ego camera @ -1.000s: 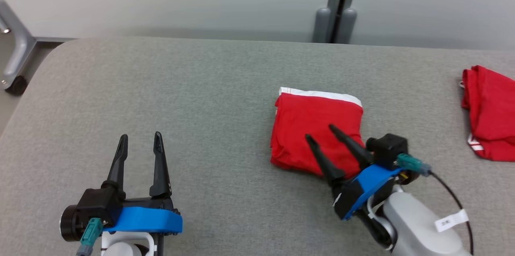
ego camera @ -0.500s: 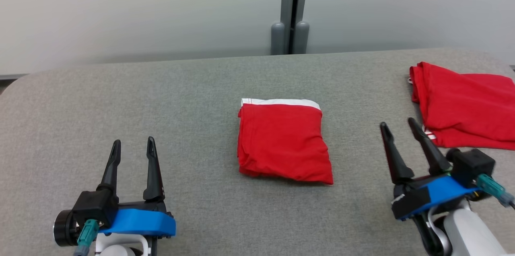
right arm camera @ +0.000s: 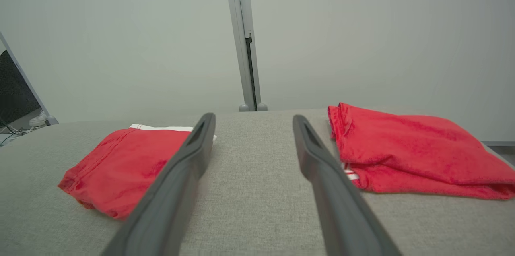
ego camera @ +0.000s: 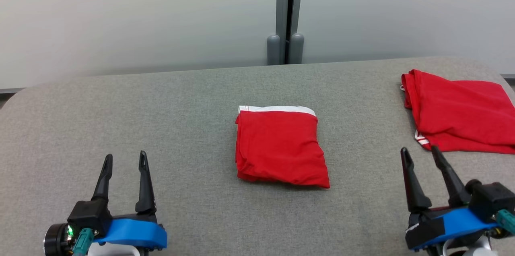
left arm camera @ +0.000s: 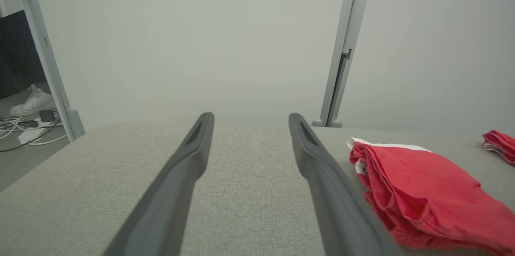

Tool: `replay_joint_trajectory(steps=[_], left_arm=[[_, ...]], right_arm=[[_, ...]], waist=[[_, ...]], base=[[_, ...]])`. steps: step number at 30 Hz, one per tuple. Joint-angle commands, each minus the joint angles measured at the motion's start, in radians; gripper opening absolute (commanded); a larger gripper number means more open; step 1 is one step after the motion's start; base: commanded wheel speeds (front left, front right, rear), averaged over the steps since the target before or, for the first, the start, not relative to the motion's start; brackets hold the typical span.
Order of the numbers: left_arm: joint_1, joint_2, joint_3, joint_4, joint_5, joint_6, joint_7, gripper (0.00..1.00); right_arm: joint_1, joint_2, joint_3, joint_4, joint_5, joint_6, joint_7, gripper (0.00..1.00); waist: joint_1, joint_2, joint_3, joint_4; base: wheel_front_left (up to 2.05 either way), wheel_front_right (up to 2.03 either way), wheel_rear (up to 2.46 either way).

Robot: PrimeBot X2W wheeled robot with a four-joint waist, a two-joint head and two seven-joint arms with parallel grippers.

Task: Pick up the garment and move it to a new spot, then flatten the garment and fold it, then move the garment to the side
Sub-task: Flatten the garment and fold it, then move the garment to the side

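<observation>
A red garment (ego camera: 279,147) with a white band along its far edge lies folded into a small rectangle in the middle of the grey table (ego camera: 161,107). It also shows in the left wrist view (left arm camera: 422,191) and in the right wrist view (right arm camera: 120,163). My left gripper (ego camera: 124,156) stands open at the lower left, well clear of it. Open too, my right gripper (ego camera: 419,149) sits at the lower right, apart from the cloth. Nothing lies between the left gripper's (left arm camera: 250,117) fingers or the right gripper's (right arm camera: 253,116) fingers.
A second red garment (ego camera: 458,111) lies loosely folded at the table's far right, just beyond my right fingertips. A grey partition post (ego camera: 286,14) stands behind the table. Off the table's left end, a white shoe (left arm camera: 30,103) and cables (left arm camera: 24,131) are on the floor.
My right gripper has lifted off the folded garment and drawn back to the lower right. The head camera has turned, so the whole picture shifted and the second garment shows more fully.
</observation>
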Motion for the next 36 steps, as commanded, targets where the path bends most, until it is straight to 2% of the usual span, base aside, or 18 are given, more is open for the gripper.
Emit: replay_joint_trajectory(steps=[1, 11, 26, 29, 30, 32, 33, 36], left_arm=[[0.016, 0.008, 0.003, -0.007, 0.003, 0.006, 0.008, 1.0], [0.042, 0.019, -0.002, -0.022, -0.003, 0.02, 0.034, 1.0], [0.04, 0.024, -0.014, -0.031, -0.011, 0.034, 0.041, 1.0], [0.032, 0.023, -0.019, -0.031, -0.014, 0.034, 0.041, 1.0], [0.016, 0.02, -0.031, -0.031, -0.015, 0.032, 0.036, 1.0], [0.007, 0.018, -0.037, -0.028, -0.014, 0.03, 0.035, 1.0], [-0.015, 0.014, -0.055, -0.021, -0.013, 0.027, 0.031, 1.0], [-0.032, 0.011, -0.067, -0.012, -0.014, 0.024, 0.028, 1.0]], right_arm=[[0.033, 0.016, -0.006, -0.023, -0.01, 0.001, 0.016, 1.0], [0.083, 0.05, -0.014, -0.08, -0.045, 0.001, 0.072, 1.0], [0.072, 0.06, -0.024, -0.078, -0.059, 0.001, 0.1, 1.0], [0.039, 0.048, -0.019, -0.07, -0.064, 0.001, 0.108, 1.0], [-0.031, 0.021, 0.009, -0.063, -0.077, 0.001, 0.117, 1.0], [-0.077, 0.006, 0.025, -0.054, -0.076, 0.001, 0.125, 1.0], [-0.199, -0.018, 0.049, 0.0, -0.068, 0.001, 0.147, 1.0], [-0.253, -0.027, 0.05, 0.066, -0.068, 0.001, 0.163, 1.0]], waist=[[0.0001, 0.0, -0.003, 0.005], [0.0001, 0.0, -0.011, 0.028], [0.0001, 0.0, -0.006, 0.042], [0.0001, 0.0, -0.001, 0.047], [0.0001, 0.0, 0.019, 0.058], [0.0001, 0.0, 0.03, 0.068], [0.0001, 0.0, 0.06, 0.102], [0.0001, 0.0, 0.076, 0.128]], base=[[0.0, 0.0, 0.0], [0.0, 0.0, 0.0], [0.0, 0.0, 0.0], [0.0, 0.0, 0.0], [0.0, 0.0, 0.0], [0.0, 0.0, 0.0], [0.0, 0.0, 0.0], [0.0, 0.0, 0.0]])
